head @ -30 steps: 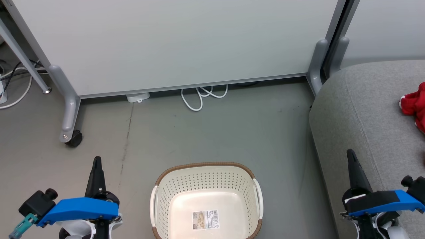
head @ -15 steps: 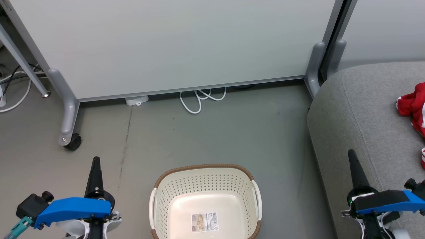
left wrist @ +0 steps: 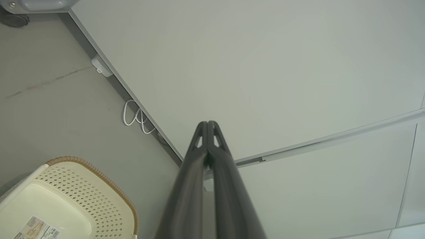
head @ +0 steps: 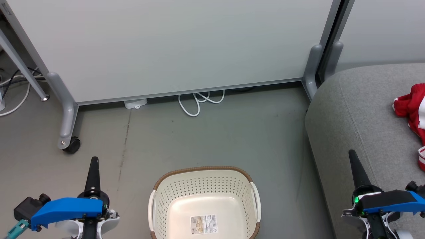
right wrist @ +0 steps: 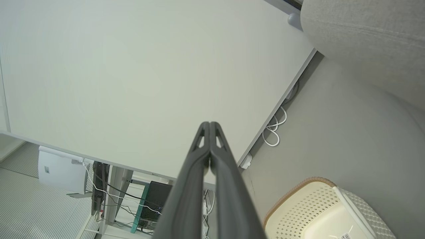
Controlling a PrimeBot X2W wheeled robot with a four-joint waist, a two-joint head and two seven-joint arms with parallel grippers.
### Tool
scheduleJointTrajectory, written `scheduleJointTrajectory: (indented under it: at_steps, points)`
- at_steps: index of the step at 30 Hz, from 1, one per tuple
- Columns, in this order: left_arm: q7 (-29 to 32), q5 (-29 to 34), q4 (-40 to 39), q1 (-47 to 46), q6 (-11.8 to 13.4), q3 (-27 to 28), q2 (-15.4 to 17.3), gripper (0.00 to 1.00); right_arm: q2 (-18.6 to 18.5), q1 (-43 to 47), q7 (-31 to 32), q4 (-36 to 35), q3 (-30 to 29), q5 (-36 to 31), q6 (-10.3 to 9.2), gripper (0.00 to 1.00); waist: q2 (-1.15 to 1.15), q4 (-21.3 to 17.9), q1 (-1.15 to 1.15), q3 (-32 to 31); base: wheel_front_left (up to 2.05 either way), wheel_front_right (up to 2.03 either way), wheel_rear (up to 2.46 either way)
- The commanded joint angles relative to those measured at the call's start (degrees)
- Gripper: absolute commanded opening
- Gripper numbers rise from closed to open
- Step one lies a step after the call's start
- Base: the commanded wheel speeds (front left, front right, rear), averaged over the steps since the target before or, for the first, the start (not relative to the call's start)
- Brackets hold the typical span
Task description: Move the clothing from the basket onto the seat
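The cream basket with a brown rim stands on the floor at the bottom centre of the head view, holding nothing but a label on its bottom. Red and white clothing lies on the grey seat at the right edge. My left gripper is shut, left of the basket, above the floor. My right gripper is shut, over the seat's front edge. The left wrist view has the left gripper shut, with the basket at its lower left. The right wrist view has the right gripper shut, the basket and the seat.
A pale partition panel on grey wheeled feet stands behind the basket. A white cable loops under its lower edge. More cables and a table leg lie at the far left. Grey floor surrounds the basket.
The whole head view has shifted slightly, so the camera has moved. Both grippers sit in about the same place in view and stay shut. A bit more of the clothing shows at the right edge.
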Motion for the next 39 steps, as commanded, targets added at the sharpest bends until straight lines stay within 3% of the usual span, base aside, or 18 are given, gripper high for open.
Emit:
scheduleJointTrajectory:
  at_steps: [1, 39]
  points:
    - [0.5, -1.6, -0.7, -0.7, -0.1, 0.3, 0.3, 0.00, -0.1, 0.4, 0.5, -0.6, -0.2, 1.8, 0.02, 0.00, 0.00, 0.0, 0.00, -0.1, 0.00, 0.00, 0.00]
    - [5.1, -18.5, -1.4, -0.5, -0.1, 1.9, 0.2, 0.00, -0.1, 0.8, 5.1, -0.7, -1.1, 19.9, 0.02, 0.00, 0.00, -1.0, 0.00, -1.8, 0.00, 0.00, 0.00]
